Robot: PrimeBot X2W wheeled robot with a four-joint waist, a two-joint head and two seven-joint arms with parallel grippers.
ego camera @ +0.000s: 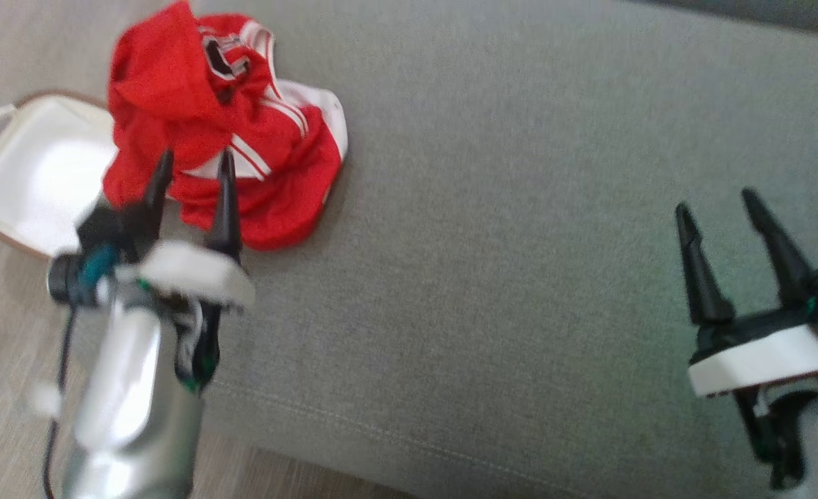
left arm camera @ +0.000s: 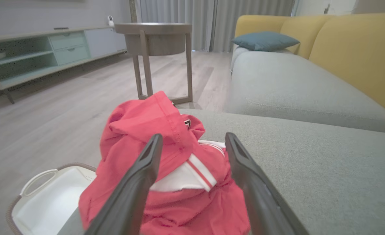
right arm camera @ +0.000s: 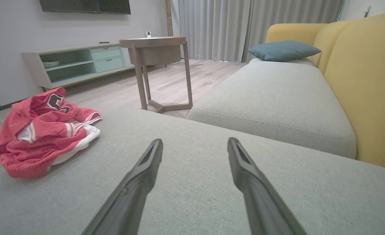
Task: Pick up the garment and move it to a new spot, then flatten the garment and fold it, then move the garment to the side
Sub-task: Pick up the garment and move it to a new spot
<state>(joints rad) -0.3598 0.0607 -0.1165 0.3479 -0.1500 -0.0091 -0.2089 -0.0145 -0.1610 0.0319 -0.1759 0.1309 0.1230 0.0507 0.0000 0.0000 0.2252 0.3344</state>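
The garment [ego camera: 222, 125] is a red piece of clothing with white stripes and white panels, crumpled in a heap at the left end of a grey sofa seat [ego camera: 520, 208]. My left gripper [ego camera: 195, 163] stands open right in front of the heap, its two dark fingers over the near edge of the cloth. In the left wrist view the garment [left arm camera: 160, 156] rises between and beyond the spread fingers of the left gripper [left arm camera: 192, 140]. My right gripper [ego camera: 717, 201] is open over bare cushion at the lower right, far from the cloth. The garment [right arm camera: 42, 130] lies off to the left of the right gripper [right arm camera: 195, 143].
A white laundry basket [ego camera: 28, 173] with a brown rim sits on the wooden floor just left of the seat. A round side table [left arm camera: 156, 36] stands beyond the seat, with a yellow sofa back [right arm camera: 362, 75], a blue cushion [right arm camera: 282, 50] and a low cabinet [right arm camera: 78, 62].
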